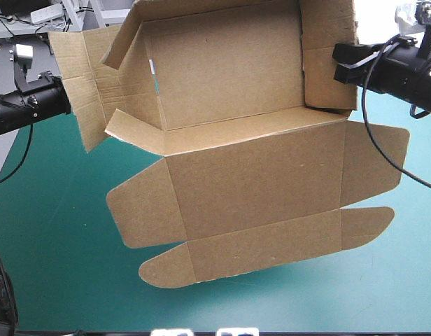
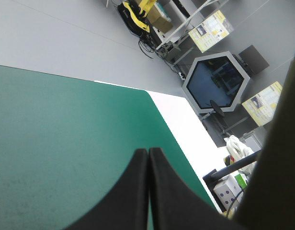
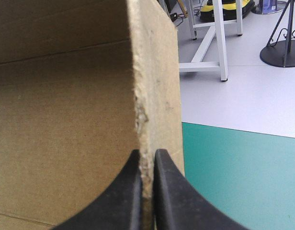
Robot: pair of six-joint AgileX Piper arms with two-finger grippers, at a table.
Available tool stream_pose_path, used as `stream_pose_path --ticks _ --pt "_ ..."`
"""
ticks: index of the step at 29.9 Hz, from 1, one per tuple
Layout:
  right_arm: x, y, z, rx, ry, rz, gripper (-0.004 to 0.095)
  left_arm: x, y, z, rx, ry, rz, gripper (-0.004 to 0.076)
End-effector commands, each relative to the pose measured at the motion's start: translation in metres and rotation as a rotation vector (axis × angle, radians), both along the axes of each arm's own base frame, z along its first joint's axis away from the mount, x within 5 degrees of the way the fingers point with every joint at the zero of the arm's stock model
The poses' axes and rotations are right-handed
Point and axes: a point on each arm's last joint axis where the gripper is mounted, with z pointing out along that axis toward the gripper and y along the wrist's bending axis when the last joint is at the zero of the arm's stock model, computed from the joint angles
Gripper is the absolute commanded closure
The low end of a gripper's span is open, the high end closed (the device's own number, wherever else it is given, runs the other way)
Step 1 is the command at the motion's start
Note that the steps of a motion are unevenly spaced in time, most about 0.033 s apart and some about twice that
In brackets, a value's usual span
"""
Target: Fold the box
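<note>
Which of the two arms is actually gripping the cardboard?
The right end effector: it pinches a wall of the box. The left end effector is shut on nothing.

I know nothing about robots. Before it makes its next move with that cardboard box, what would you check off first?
1. Right gripper holds the box: ok, a wall's edge sits between its shut fingers.
2. Left gripper holds board: not ok, its fingers are shut with nothing seen between them.
3. Left side flaps tucked: not ok, they splay outward.
4. Lid panel unfolded: ok, spread open with its rounded flaps out.
5. Lid panel touching the teal-green cover: no, it is up clear of it.
</note>
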Motion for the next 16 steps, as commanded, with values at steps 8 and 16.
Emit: stream_pose_path --ticks 8,16 --pt "-0.002 -0.002 0.019 0.08 -0.12 -0.029 0.0911 -0.045 -0.027 0.047 -0.061 -0.124 -0.114 0.0734" --pt "0.013 -0.003 0.012 0.066 -0.1 -0.039 0.0911 -0.051 -0.055 0.05 -0.072 -0.118 -0.218 0.0734"
